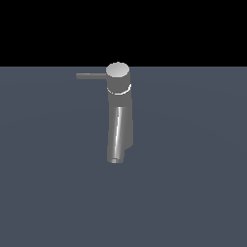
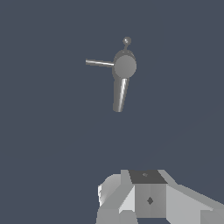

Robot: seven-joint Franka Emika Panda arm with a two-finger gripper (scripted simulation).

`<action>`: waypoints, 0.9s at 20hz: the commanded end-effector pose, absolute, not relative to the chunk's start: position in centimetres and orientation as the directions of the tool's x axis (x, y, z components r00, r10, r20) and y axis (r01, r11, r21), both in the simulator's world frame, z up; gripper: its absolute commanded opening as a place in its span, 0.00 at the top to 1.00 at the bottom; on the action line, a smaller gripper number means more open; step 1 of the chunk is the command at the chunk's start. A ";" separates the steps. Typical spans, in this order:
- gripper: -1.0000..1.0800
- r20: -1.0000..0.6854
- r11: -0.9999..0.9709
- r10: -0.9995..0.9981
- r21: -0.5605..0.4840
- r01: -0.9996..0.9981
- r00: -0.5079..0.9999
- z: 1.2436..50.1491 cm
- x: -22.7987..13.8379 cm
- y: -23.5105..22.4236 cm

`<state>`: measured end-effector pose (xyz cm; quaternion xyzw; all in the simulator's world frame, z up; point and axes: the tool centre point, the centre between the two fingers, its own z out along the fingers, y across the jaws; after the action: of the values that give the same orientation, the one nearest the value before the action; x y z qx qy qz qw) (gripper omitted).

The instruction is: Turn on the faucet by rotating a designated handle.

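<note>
well apart from faucet [image 1: 118,113] w/ handle [image 1: 91,75] sideways, end effector [image 2: 148,199] state can't tell.

On my wrist feed I see only part of the gripper [image 2: 151,199]: blocky, faceted white and pale-grey panels, a rounded white bulge on one side, a dark-grey flat top plate, and a small dark diamond mark on the central grey face.

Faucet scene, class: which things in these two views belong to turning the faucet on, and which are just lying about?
Belongs to the job:
- grey metallic upright faucet with slanting spout
- thin dark-grey rod handle on its cap
- white robot gripper, away from the faucet

Just lying about:
- nothing else; only the flat blue-grey floor
</note>
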<state>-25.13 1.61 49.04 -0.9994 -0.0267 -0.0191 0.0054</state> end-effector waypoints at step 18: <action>1.00 0.086 -0.988 -0.146 -0.072 -0.140 0.986 45.9 -24.2 3.6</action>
<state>-24.34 3.24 46.41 -0.9972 0.0557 -0.0412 0.0282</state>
